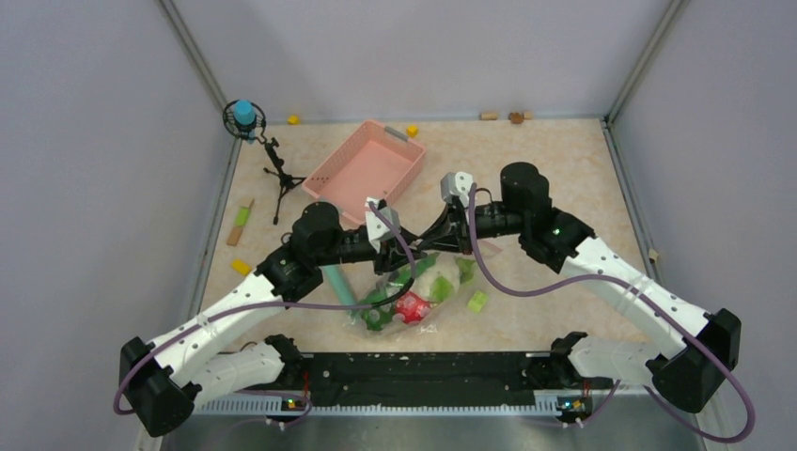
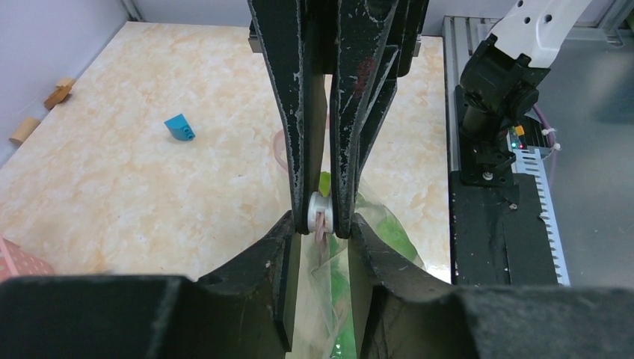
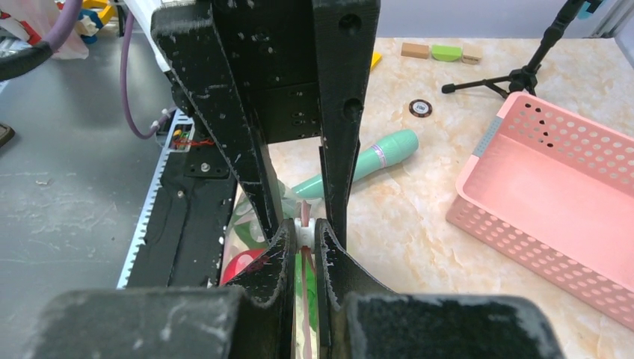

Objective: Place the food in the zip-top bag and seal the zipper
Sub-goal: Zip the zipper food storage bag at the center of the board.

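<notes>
Inside the zip-top bag (image 1: 440, 318), the food (image 1: 411, 305).

Bright, even light from overhead fills all three views. In the top view the table (image 1: 526, 169) is evenly lit, with only soft, faint shadows under the arms (image 1: 244, 310) and small glints on the bag (image 1: 414, 291). That picture is sharp, and its walls (image 1: 94, 188) look lilac. In both wrist views the bottom edge is a dark, out-of-focus mass. The left end effector (image 2: 321, 239) and right end effector (image 3: 305, 233) blur close to the lens, and the zipper (image 3: 305, 299) is a soft pink smear. The table farther off is in clear focus.
</notes>
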Available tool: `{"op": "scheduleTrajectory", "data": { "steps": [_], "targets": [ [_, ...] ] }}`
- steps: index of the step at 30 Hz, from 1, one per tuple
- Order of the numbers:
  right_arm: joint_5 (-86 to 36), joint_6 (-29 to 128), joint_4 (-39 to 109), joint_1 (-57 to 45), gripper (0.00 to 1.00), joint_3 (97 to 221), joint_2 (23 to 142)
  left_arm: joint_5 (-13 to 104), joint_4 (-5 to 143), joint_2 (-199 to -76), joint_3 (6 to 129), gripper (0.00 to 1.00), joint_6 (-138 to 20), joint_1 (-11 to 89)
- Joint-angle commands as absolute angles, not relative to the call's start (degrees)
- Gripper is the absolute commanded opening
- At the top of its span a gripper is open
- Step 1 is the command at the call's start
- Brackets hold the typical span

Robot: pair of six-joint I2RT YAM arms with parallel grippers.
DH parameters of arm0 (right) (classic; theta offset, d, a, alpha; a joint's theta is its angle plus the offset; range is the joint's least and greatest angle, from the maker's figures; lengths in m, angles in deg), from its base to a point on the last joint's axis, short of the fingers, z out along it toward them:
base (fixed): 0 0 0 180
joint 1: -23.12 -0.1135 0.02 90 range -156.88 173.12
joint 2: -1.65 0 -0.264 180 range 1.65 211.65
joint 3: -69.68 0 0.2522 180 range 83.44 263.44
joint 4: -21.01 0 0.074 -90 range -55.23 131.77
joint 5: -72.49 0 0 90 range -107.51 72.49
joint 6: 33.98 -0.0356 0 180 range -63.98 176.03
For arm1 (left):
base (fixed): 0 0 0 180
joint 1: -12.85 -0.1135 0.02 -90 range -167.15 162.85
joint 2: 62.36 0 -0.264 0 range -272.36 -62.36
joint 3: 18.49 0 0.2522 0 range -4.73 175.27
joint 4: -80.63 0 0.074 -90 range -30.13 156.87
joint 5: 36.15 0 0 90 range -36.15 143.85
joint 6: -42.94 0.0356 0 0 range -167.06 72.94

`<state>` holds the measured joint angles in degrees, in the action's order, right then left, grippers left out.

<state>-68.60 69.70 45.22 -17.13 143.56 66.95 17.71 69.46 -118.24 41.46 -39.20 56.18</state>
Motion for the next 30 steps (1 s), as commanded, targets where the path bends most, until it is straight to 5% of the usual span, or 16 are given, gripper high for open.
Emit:
{"op": "scheduleTrajectory", "data": {
  "steps": [1, 10, 14, 17, 19, 30],
  "targets": [
    [-71.3, 68.0, 39.8, -17.3, 0.00, 147.8, 66.1, 18.6, 69.6, -117.4, 41.6, 0.37, -38.0, 56.3],
    [-71.8, 69.1, 40.8, -17.3, 0.00, 147.9, 66.2, 20.0, 71.3, -116.2, 40.6, 0.49, -39.0, 56.3],
    [-72.1, 69.4, 41.1, -17.3, 0.00, 148.1, 66.5, 19.3, 71.9, -116.7, 40.9, 0.22, -38.8, 56.2],
    [-72.5, 69.8, 41.5, -17.3, 0.00, 148.2, 66.5, 18.9, 72.1, -117.3, 41.0, 0.15, -38.8, 56.3],
    [-72.3, 70.8, 42.2, -17.3, 0.00, 148.3, 66.6, 17.8, 72.2, -117.3, 41.1, 0.00, -38.7, 56.2],
    [-55.8, 83.7, 53.3, -17.3, 0.00, 149.5, 66.3, 17.4, 74.9, -111.7, 37.0, 0.00, -38.8, 56.2]
  ]
}}
